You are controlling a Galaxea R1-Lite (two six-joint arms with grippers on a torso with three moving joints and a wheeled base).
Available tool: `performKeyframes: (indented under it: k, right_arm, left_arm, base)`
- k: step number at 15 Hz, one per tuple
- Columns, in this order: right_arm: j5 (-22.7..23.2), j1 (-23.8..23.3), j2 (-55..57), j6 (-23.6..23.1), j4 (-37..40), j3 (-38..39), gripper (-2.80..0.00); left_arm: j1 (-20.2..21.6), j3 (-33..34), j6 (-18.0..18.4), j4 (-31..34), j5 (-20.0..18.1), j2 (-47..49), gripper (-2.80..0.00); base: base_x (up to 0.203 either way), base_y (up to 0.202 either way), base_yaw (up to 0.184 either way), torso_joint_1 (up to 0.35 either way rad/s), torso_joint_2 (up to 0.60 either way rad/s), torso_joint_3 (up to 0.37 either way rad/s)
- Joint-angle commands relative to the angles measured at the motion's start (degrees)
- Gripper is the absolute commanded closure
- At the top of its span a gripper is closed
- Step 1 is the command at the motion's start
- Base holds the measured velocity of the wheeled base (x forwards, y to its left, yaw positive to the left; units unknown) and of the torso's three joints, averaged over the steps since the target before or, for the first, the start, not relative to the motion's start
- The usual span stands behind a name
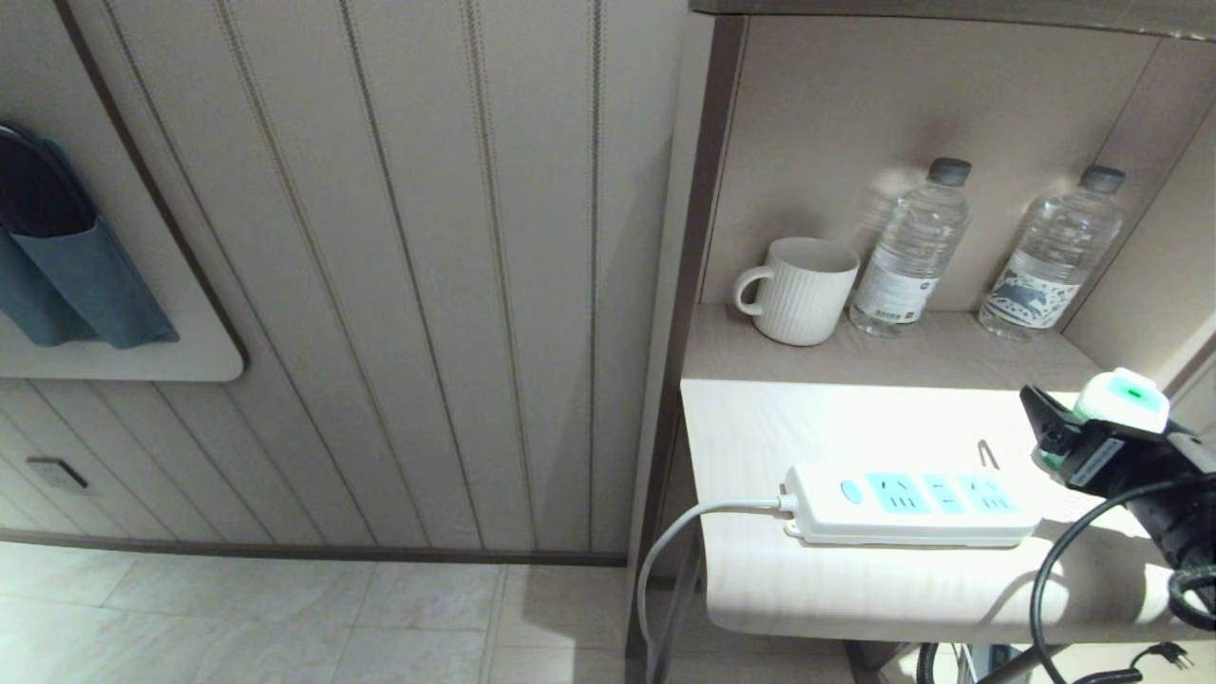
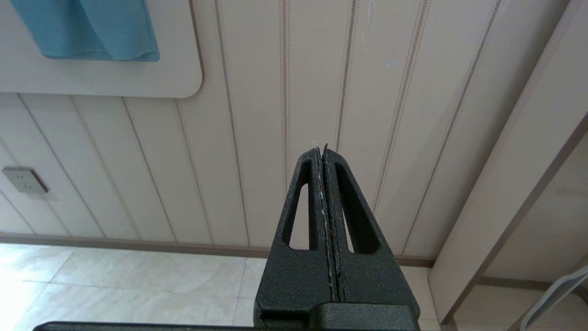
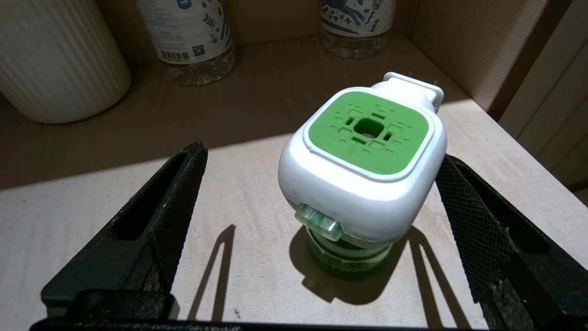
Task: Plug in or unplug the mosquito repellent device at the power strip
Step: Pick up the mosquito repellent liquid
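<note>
Right gripper [image 3: 317,184] at the right edge of the counter [image 1: 760,446], jaws spread wide with one finger on each side of the mosquito repellent device [image 3: 363,156], the right finger close against the white head, the left one well apart from it; no pinch yet. Device upright on its green bottle on the bare counter near the right edge, green square face up, plug block toward the back wall of the niche, not plugged in. Power strip [image 1: 912,503] flat along the front part of the counter, just left of the device and apart from it, blue oval button at its left end, all three light-blue socket panels unoccupied, white cord [image 1: 665,560] off the left edge and down toward the floor. Toward the back of the niche, behind the lit area: ribbed white mug [image 1: 803,290] at the left, two clear water bottles [image 1: 912,252] to its right. Left gripper [image 2: 325,193] away from the counter, facing the panelled wall [image 2: 285,92], fingers pressed together on nothing.
</note>
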Motion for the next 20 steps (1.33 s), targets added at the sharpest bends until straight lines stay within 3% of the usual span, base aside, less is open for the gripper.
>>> performKeyframes:
  k: [1,18,19,20]
  right_arm:
    - [-0.1,-0.3,1.7,0.7,-0.7,-0.4,-2.8]
    - [-0.3,-1.8,3.7,1.0,-1.1,-2.8,-2.8]
    - [-0.3,-1.8,3.7,1.1,-1.2,-3.0,0.0]
    - [-0.5,-1.8,3.7,1.3,-1.4,-3.4,0.0]
  left_arm:
    - [0.0,0.0,0.0,-0.1,0.0,0.0,0.0]
    - [0.0,0.0,0.0,-0.1,0.0,0.0,0.0]
    - [0.0,0.0,0.0,-0.1,0.0,0.0,0.0]
    - [0.0,0.0,0.0,-0.1,0.0,0.0,0.0]
  base:
    - [0.0,0.0,0.0,0.0,0.0,0.0]
    - [0.0,0.0,0.0,0.0,0.0,0.0]
    - [0.0,0.0,0.0,0.0,0.0,0.0]
    - [0.0,0.0,0.0,0.0,0.0,0.0]
